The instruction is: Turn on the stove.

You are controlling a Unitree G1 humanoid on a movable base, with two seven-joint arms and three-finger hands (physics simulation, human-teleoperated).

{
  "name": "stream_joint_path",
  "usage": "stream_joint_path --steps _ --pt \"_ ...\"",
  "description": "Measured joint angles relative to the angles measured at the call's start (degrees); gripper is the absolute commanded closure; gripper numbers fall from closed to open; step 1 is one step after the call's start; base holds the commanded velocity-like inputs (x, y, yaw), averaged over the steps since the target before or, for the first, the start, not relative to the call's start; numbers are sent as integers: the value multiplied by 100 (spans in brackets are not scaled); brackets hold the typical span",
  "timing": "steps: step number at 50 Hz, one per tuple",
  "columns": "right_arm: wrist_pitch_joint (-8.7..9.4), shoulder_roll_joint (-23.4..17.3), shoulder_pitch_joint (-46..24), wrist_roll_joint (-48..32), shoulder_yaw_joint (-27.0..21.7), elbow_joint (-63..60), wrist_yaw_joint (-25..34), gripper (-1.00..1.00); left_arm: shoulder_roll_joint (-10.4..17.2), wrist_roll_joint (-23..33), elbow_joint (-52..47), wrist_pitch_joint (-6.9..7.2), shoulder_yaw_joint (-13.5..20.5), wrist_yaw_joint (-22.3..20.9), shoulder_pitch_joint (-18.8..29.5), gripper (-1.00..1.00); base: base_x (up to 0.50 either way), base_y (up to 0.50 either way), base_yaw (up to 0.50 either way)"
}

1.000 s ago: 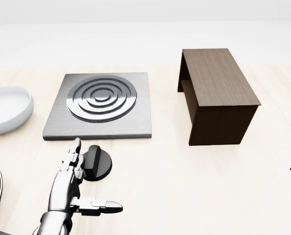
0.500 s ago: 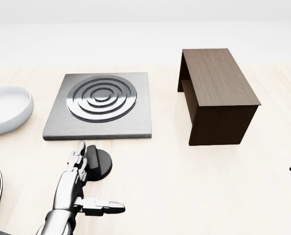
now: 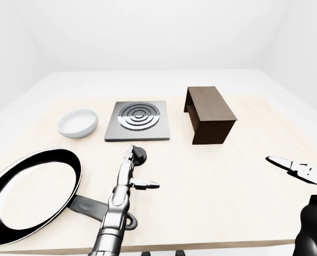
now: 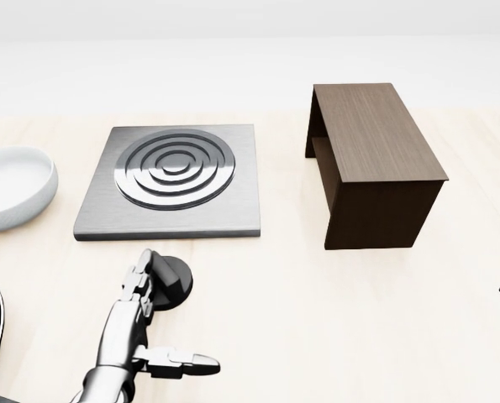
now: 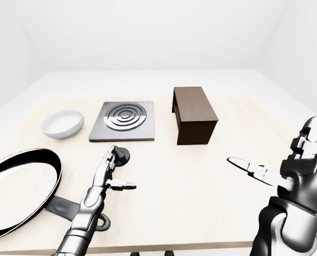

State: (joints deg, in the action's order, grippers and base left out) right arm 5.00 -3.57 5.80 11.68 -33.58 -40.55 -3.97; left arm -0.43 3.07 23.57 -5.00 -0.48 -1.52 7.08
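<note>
The stove [image 4: 170,180] is a grey square plate with raised concentric rings, left of centre in the head view. Its black round knob [image 4: 174,281] lies on the table just below the plate. My left hand [image 4: 161,323] is open. Its fingers [image 4: 139,281] rest against the knob's left side, overlapping its edge, and the thumb [image 4: 186,363] points right, apart from the knob. My right hand [image 5: 275,160] is open and empty, held above the table's right part, far from the stove.
A white bowl [image 4: 10,185] sits left of the stove. A dark brown wooden box [image 4: 376,159], open at its sides, stands right of it. A black frying pan [image 3: 30,194] lies at the table's lower left, its handle near my left forearm.
My left hand has shifted right and slightly toward the bottom of the head view, its fingers now overlapping the knob's left edge. The stove, bowl and box have not moved.
</note>
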Motion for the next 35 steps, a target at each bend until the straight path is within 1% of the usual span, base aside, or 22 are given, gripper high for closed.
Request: stream_joint_path --steps 12,19,28,35 --pt "0 4 3 1 5 8 -1 -100 -50 88 -107 1 -82 25 -103 -100 0 0 0" --pt "0 9 7 -4 14 19 0 -100 -84 121 -253 50 -157 13 -213 -100 0 0 0" --pt "0 13 13 -2 19 23 0 -100 -166 118 -459 98 -359 -142 -346 -100 0 0 0" --pt "0 15 14 -6 24 17 -2 -100 -218 154 -552 82 -502 -206 -459 -100 0 0 0"
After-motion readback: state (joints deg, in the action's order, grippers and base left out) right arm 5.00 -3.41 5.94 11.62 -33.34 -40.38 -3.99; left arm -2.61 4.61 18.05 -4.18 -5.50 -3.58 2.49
